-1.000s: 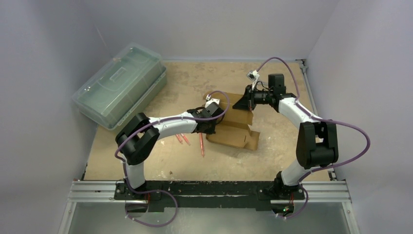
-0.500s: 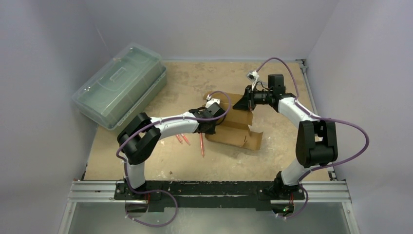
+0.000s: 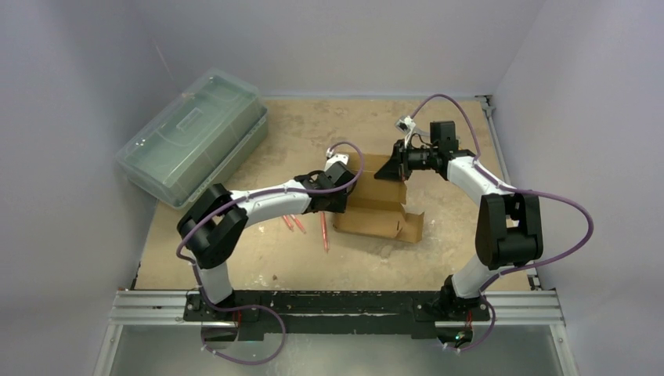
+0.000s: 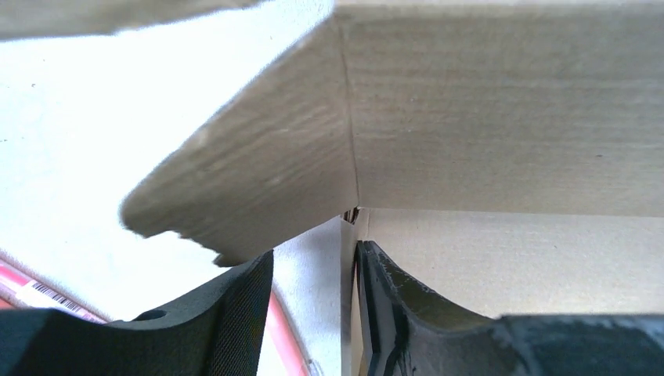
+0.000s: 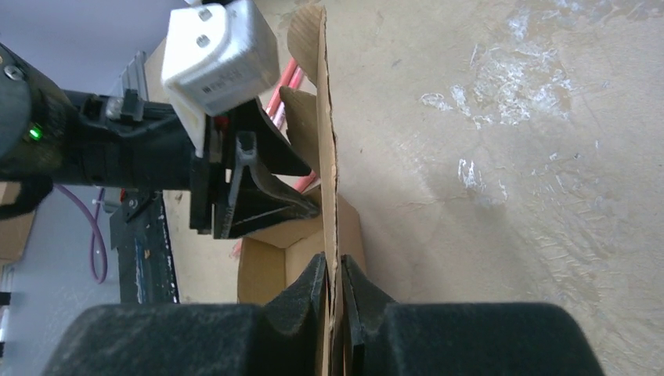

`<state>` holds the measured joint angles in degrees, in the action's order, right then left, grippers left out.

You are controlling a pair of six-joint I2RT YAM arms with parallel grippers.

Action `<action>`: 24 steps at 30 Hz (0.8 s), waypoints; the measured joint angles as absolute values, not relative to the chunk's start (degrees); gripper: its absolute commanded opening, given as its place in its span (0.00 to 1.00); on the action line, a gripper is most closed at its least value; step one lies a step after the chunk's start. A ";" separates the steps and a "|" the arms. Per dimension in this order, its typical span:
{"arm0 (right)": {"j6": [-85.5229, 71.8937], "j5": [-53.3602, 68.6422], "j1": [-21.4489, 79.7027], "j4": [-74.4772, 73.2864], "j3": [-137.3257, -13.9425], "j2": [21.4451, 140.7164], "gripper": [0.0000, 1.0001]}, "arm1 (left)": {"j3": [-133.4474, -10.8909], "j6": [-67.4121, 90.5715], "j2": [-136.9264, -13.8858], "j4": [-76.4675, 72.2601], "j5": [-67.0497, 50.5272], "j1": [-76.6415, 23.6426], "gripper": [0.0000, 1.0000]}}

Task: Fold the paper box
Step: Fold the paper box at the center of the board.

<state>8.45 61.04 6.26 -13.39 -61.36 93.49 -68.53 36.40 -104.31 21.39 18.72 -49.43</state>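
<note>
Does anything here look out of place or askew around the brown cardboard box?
Two things. Thin red sticks lie loose on the table right beside the brown cardboard box; they seem unrelated to the folding. The translucent green plastic case sits diagonally and appears to overhang the table's left edge.

My left arm [image 3: 266, 202] and right arm [image 3: 478, 176] wear white shells on the long links, with chunky black housings at each elbow [image 3: 509, 227]. A purple cable [image 3: 560, 207] loops along each arm. My left end effector [image 4: 309, 313] has two black fingers, one finely textured, one glossy. A white block [image 5: 219, 51] on my left wrist has two screws, near a green light [image 5: 33, 133]. My right end effector [image 5: 334, 298] is matte, grainy black
</note>
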 measured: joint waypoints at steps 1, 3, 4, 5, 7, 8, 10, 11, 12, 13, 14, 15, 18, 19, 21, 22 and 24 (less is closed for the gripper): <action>8.69 61.04 6.26 -13.52 -61.36 93.49 0.18 | -67.94 36.42 -103.53 20.88 18.22 -49.21 0.43; 9.23 61.01 6.26 -14.04 -61.39 93.49 0.22 | -66.72 36.42 -101.80 19.79 17.17 -48.71 0.44; 9.58 60.99 6.26 -14.39 -61.41 93.49 0.23 | -65.98 36.42 -100.84 19.09 16.60 -48.38 0.44; 10.02 60.99 6.26 -14.87 -61.47 93.49 0.25 | -65.32 36.42 -100.01 18.41 16.12 -48.12 0.44; 10.79 60.97 6.26 -15.84 -61.78 93.49 0.29 | -63.02 36.40 -97.69 15.97 14.72 -47.35 0.45; 11.46 60.95 6.26 -16.38 -62.11 93.49 0.31 | -61.63 36.40 -96.36 14.63 14.04 -46.94 0.45; 12.58 60.82 6.26 -17.43 -62.87 93.60 0.36 | -58.37 36.40 -93.43 11.60 12.43 -45.87 0.46; 13.43 60.73 6.26 -18.11 -63.61 93.82 0.39 | -56.75 36.40 -91.98 10.22 11.60 -45.21 0.47; 14.02 60.62 6.26 -18.63 -64.16 94.08 0.41 | -54.98 36.40 -90.50 8.47 10.55 -44.36 0.47; 14.79 60.53 6.26 -19.22 -64.79 94.32 0.44 | -53.49 36.40 -89.23 6.98 9.65 -43.57 0.50; 15.64 60.47 6.26 -19.81 -65.39 94.56 0.46 | -51.53 36.42 -87.57 5.04 8.38 -42.35 0.54; 16.36 60.38 6.26 -20.29 -65.78 94.78 0.49 | -50.35 36.42 -86.46 3.90 7.57 -41.45 0.59; 19.57 59.59 6.26 -22.92 -67.66 95.55 0.54 | -46.30 36.38 -82.74 -0.89 5.37 -38.54 0.80; 20.78 59.42 6.26 -23.73 -68.29 95.81 0.55 | -45.12 36.40 -81.56 -2.35 5.08 -37.82 0.85; 23.07 59.22 6.26 -25.45 -69.63 96.42 0.54 | -43.22 36.34 -79.33 -4.67 4.84 -37.23 0.94; 24.05 59.09 6.26 -26.15 -70.13 96.73 0.53 | -42.65 36.25 -78.61 -5.63 4.78 -37.19 0.95; 25.91 59.00 6.26 -27.44 -71.09 97.25 0.51 | -41.65 36.16 -77.47 -8.03 4.03 -37.12 0.95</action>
<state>25.91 59.00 6.26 -27.44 -71.09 97.25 -41.65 36.16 -77.47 -8.03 4.03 -37.12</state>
